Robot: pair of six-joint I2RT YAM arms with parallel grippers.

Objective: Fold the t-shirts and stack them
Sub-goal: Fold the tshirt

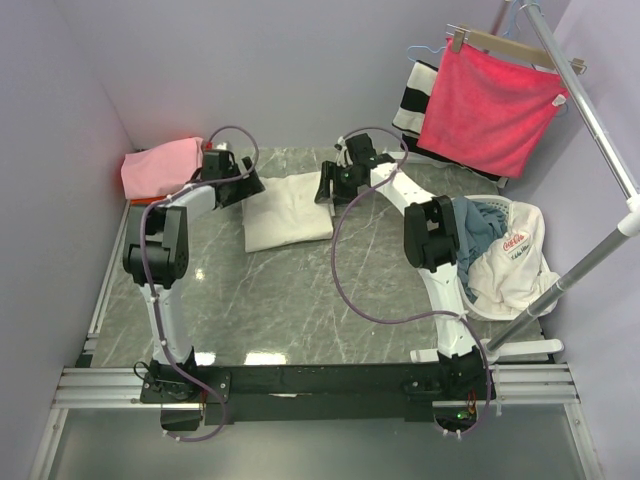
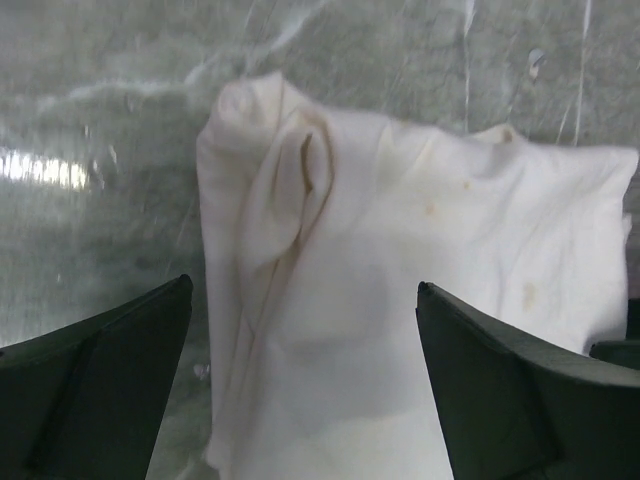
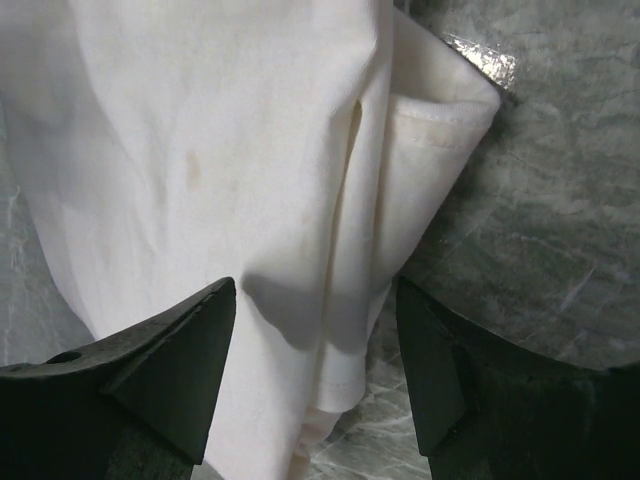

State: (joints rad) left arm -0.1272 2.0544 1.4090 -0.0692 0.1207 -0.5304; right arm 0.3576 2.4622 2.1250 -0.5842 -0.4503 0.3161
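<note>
Robot arms are working over a cream tee (image 1: 288, 212) at the back-centre of the marble counter (image 1: 300, 300), w/ the left arm (image 1: 170, 235) reaching in from the tee's left edge and the right arm (image 1: 425, 225) from its right. The tee is lying already doubled into a rough rectangle, layers bunching at one corner in the left wrist view (image 2: 400, 300) and showing a thick folded hem in the right wrist view (image 3: 230, 150). Both sets of jaws are standing apart, gripping nothing; the left jaws are hovering above the cloth's far-left part, while the right jaws are straddling the folded right edge. Whether either is touching fabric can't be told. A pink tee (image 1: 160, 165) is sitting folded at the far-left corner, well apart from the cream one. A red cloth (image 1: 490, 105) on a hanger and a striped cloth (image 1: 412, 95) are hanging at rear right; a basket (image 1: 520, 215) of clothes is sitting beside the right arm.

Judging by the layout, the step in hand is prob. the closing fold on the cream tee, or the pickup for stacking. Next move is calling for both jaws to drop, pinch all layers at opposite edges and lift evenly, so the loose corner isn't spilling open en route to the pink tee.
</note>
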